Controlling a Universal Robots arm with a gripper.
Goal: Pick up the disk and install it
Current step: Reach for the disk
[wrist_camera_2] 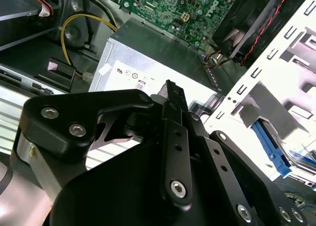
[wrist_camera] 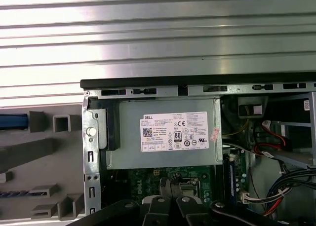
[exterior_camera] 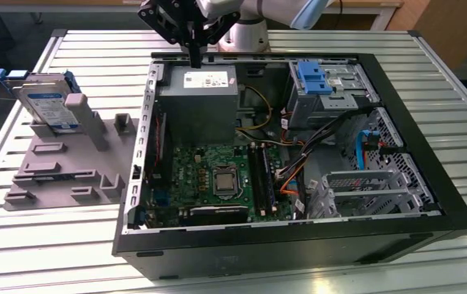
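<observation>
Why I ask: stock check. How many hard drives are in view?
1 for certain: the disk leaning in the grey stand at the exterior view's left. A second may hide behind it.

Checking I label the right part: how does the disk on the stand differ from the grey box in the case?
The disk leans on edge in the stand outside the case; the grey box lies inside it. The disk is thinner and smaller than the box. The disk has a white-and-blue label and blue rails; the box has a white sticker and no rails. Both are rectangular and greyish.
</observation>
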